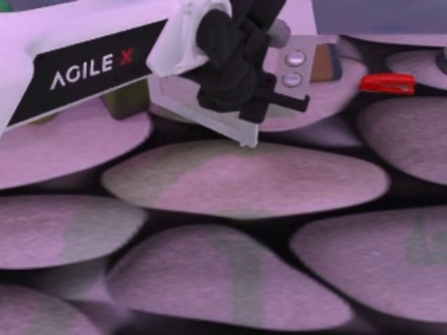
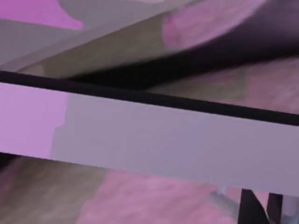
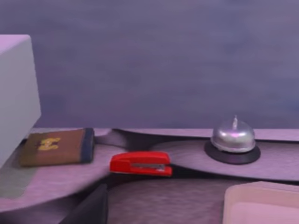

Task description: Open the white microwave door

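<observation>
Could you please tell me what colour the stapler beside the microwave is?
The stapler is bright red; the right wrist view shows it best.

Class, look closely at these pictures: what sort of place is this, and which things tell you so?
Probably a rendered tabletop test scene: a pebble-patterned table holds a white microwave, a red stapler and a service bell, with the left gripper at the microwave door.

We see a tabletop patterned with pink-grey oval stones, and a plain bluish-purple wall behind it.
</observation>
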